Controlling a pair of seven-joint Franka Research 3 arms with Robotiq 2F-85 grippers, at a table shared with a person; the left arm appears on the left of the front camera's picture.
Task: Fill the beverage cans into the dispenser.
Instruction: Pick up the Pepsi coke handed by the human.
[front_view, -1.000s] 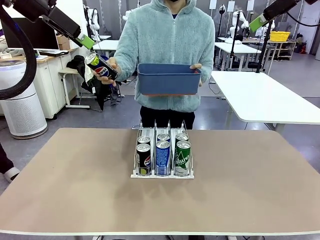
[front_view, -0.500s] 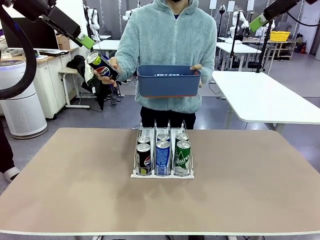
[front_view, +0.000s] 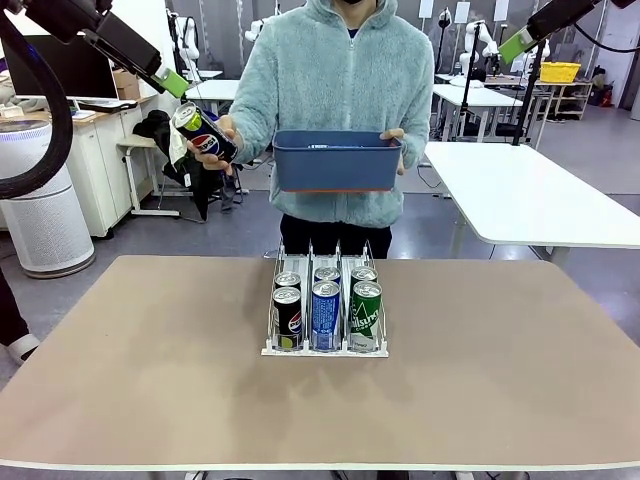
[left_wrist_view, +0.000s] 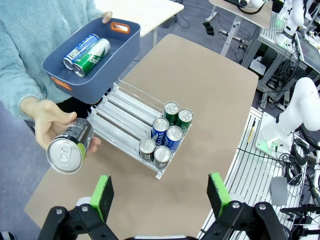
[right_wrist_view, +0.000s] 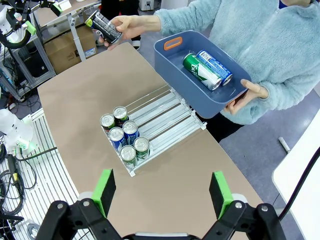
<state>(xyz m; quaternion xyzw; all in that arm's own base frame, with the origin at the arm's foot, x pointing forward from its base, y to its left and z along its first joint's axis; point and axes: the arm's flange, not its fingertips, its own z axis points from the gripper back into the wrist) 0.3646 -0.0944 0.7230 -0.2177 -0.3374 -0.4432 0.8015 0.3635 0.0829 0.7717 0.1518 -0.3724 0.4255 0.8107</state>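
From the front, the wall of the bin (front_view: 335, 165) hides its contents; wrist views show 2 cans (right_wrist_view: 207, 70) lying inside. A hand (left_wrist_view: 47, 117) holds a black can (left_wrist_view: 70, 145) near the left gripper (left_wrist_view: 160, 185), whose jaws are wide and empty; the right gripper (right_wrist_view: 162, 187) is likewise. 6 cans (front_view: 326, 312) stand at the near end of the dispenser (left_wrist_view: 125, 107).

Blue bin (front_view: 337, 165) is seen upper centre; brown table (front_view: 150, 380) is spread below; yellow crate (front_view: 559, 72) is set upper right.

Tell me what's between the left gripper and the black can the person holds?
Just air: the front view shows a small bare gap between the open left gripper and the black can.
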